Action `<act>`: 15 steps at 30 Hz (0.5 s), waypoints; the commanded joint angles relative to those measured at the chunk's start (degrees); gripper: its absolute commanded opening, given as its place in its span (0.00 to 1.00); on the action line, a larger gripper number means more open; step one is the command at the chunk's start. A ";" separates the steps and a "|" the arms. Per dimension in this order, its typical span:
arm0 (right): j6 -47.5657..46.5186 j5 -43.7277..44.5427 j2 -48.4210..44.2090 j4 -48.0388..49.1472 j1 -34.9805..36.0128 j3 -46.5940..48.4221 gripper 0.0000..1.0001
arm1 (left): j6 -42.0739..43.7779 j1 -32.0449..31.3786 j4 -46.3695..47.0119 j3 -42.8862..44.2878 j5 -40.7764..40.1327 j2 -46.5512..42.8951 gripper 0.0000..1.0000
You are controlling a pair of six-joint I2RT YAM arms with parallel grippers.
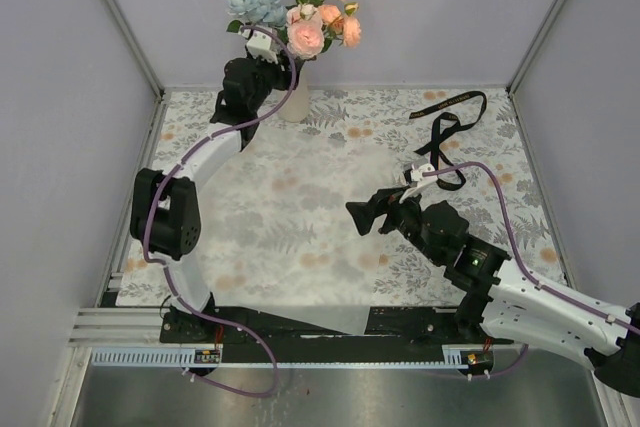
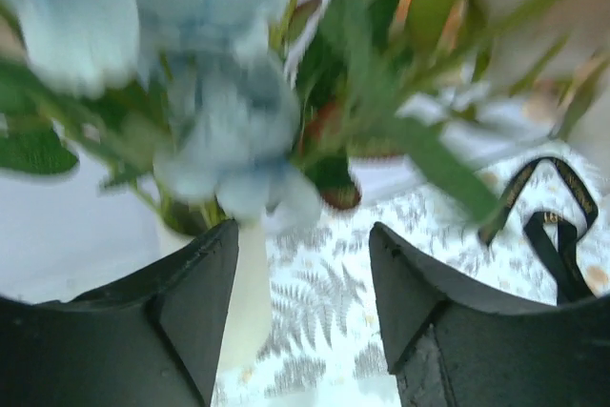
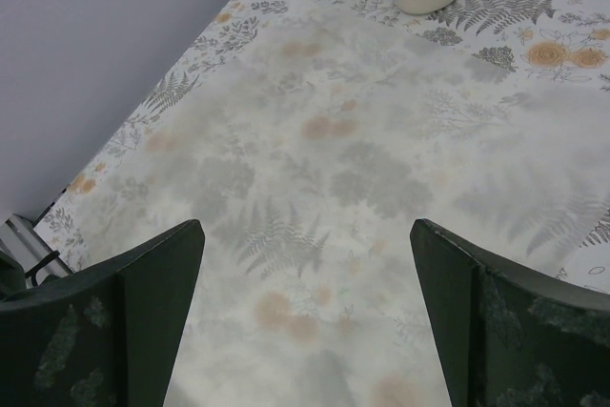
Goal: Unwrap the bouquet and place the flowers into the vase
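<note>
Flowers stood in the vase at 12 o'clock on the table, close to the back wall. The heads spread well wider than the narrow cream cylinder.

My left pincer was up among the blooms, on their 9 o'clock side. From its own wrist view the jaws were apart, with nothing I could see between them. The vase showed just inside the left finger, and I could not tell whether they touched.

My right pincer hung wide open and empty near centre, toward 4 o'clock, over the flattened wrapping sheet. The black ribbon lay loose at 2 o'clock.

Risks as I judged them:
- The bunch looked top-heavy, so a nudge from my left finger against the vase wall could tip it.
- Leaves and the blue cluster hung right over the jaws. Backing out carelessly could snag a stem and drag it from the vase.
- Closing here might catch foliage rather than a stem.
- The wrist view was blurred, so my depth judgement was poor.
</note>
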 commanded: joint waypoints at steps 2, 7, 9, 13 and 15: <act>1.13 0.11 0.53 -0.71 -0.47 2.74 0.99 | -2.89 0.14 2.49 -9.90 -3.63 -8.77 0.70; 2.09 -0.51 1.32 -1.85 -0.47 3.88 1.00 | -3.95 0.14 -5.14 -17.90 -6.97 -18.00 0.85; 2.62 -0.94 1.58 -2.03 -0.47 3.98 0.99 | -4.39 0.14 -7.78 -21.15 -7.24 -21.95 0.86; 3.33 -1.47 2.72 -2.20 -0.47 3.97 0.99 | -6.14 0.14 -13.23 -26.78 -5.67 -31.79 0.87; 2.98 -0.95 3.51 -3.78 -0.47 5.11 0.99 | -7.46 0.05 -16.92 -28.19 -2.51 -36.27 0.89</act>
